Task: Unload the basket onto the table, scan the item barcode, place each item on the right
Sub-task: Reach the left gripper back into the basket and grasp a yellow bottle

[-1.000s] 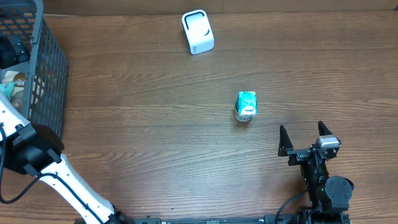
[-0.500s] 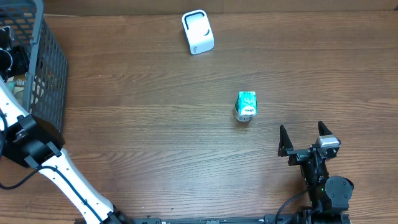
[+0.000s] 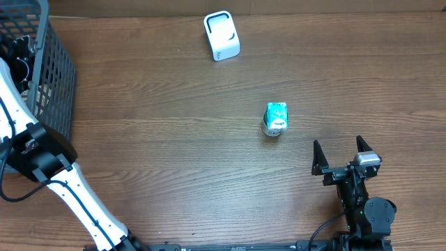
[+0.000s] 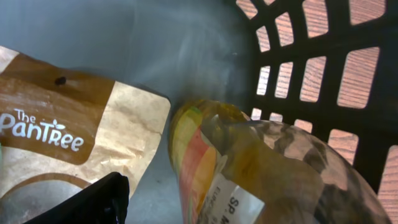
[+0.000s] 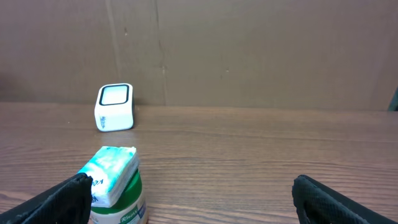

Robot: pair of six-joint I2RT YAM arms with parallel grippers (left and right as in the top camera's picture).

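In the left wrist view, a clear yellow-and-orange snack bag (image 4: 261,168) with a white label lies on the grey basket (image 3: 49,77) floor. Beside it lies a brown "PanTree" pouch (image 4: 68,124). My left gripper (image 3: 21,56) is down inside the basket. One of its black fingers (image 4: 93,202) shows just left of the bag, a small gap away; the other is hidden. The white scanner (image 3: 221,35) stands at the table's far side. A teal packet (image 3: 277,111) rests on a green-lidded tub (image 5: 121,202). My right gripper (image 3: 341,157) stands open and empty near the front edge, right of the tub.
The basket's dark lattice wall (image 4: 311,74) rises close on the right of the bag. My left arm's white link (image 3: 77,202) crosses the table's front left corner. Bare wood (image 3: 174,139) lies between basket, scanner and tub.
My left arm has pushed further into the basket, its elbow shifting towards the back of the table. The right arm, tub and scanner have not moved.
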